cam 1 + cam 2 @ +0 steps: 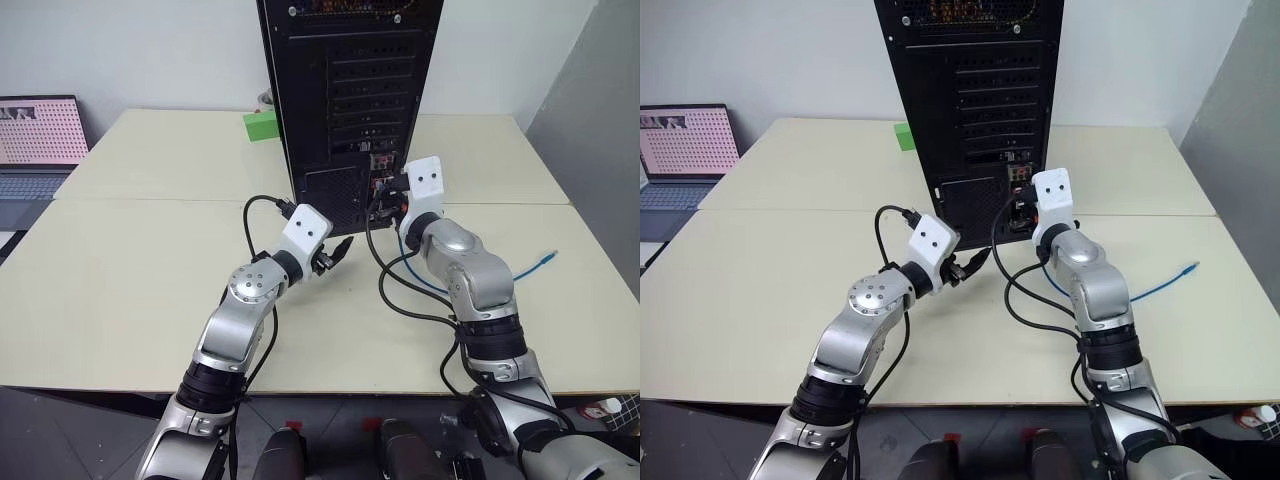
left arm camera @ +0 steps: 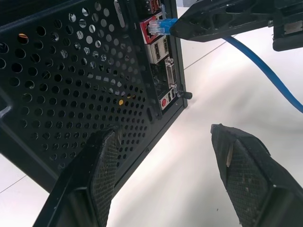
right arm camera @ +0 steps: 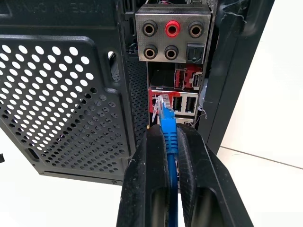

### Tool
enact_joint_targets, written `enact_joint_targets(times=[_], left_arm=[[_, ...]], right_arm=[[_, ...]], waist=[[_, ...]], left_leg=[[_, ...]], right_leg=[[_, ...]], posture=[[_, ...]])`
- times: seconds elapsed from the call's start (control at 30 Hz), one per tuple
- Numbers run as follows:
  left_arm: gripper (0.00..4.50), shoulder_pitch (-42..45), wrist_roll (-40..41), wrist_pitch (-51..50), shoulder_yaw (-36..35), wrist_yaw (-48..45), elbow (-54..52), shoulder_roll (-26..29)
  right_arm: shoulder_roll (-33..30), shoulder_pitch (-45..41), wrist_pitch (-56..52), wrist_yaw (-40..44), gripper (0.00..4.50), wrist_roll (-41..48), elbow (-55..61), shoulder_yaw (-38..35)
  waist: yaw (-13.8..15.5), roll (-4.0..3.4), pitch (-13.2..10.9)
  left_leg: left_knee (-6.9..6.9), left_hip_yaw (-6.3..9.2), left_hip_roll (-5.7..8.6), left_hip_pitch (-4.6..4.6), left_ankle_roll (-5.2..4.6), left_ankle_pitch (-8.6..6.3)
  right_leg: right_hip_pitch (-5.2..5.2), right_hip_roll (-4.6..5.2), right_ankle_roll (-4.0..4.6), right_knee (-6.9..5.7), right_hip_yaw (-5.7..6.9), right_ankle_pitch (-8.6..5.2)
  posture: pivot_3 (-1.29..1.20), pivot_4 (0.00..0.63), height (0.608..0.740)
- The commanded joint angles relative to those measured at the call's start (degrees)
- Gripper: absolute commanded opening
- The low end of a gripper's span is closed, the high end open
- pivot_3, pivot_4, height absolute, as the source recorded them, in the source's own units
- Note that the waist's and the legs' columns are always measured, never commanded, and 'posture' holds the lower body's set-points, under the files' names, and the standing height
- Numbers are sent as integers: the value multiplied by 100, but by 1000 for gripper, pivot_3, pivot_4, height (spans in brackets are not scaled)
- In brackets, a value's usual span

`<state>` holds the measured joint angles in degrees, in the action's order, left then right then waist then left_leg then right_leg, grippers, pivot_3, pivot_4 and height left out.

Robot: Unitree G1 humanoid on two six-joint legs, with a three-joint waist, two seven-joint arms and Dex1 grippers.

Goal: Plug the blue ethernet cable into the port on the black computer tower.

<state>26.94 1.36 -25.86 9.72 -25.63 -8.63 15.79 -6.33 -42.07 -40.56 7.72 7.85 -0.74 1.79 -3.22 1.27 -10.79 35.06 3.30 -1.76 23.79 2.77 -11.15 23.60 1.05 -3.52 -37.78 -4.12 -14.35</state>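
- The blue ethernet cable (image 3: 170, 189) is thin and light blue, ending in a small blue-clear plug that sits at the port (image 3: 158, 101), a squarish socket framed in red in the tower's connector strip; whether the plug is fully seated cannot be told.
- The black computer tower (image 1: 350, 90) stands upright just ahead of both claws, with perforated slot covers, a mesh vent square and audio jacks above the port.
- The right claw (image 3: 171, 142) is closed tight on the cable just behind the plug, its two black fingers pinching it from either side, tips nearly at the tower's back panel.
- From that claw the cable trails back over the desk, its free end (image 1: 548, 258) lying well off to the claw's right.
- The left claw (image 2: 165, 146) is spread wide and holds nothing; one finger (image 2: 102, 161) lies just beside the mesh vent, the other over bare desk.
- The desk (image 1: 130, 260) is pale cream, made of joined panels.
- A small green block (image 1: 260, 125) sits beyond the left claw, beside the tower.
- A laptop (image 1: 35, 150) stands far to the left claw's left; a plain light wall lies behind.
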Motion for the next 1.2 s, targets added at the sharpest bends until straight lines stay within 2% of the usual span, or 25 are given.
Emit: enact_joint_targets(times=[0.03,0.53,0.97,1.2], left_arm=[[3206,38,-28,82,19,27,-208,-11],[3206,85,19,-34,-6,45,-306,-50],[3206,431,408,-886,-213,46,-606,-174],[3206,485,426,-990,-232,49,-648,-124]], right_arm=[[-16,-205,165,60,0,-55,-32,17],[139,-388,137,-49,0,-117,-12,-26],[509,-619,-1,-401,0,-60,69,-252],[552,-695,182,-636,0,-218,-52,-242]], waist=[[0,0,0],[-9,0,0],[-50,-1,-1],[-68,-2,-2]], left_leg=[[0,0,0,0,0,0],[0,0,0,-1,0,0],[0,0,0,0,0,0],[0,0,0,1,0,0]], right_leg=[[0,0,0,0,0,0],[0,0,0,-2,0,0],[5,-1,0,-9,-1,1],[8,-1,0,-10,-2,1]], posture=[[0,150,740],[0,150,740],[0,150,740],[0,150,740]])
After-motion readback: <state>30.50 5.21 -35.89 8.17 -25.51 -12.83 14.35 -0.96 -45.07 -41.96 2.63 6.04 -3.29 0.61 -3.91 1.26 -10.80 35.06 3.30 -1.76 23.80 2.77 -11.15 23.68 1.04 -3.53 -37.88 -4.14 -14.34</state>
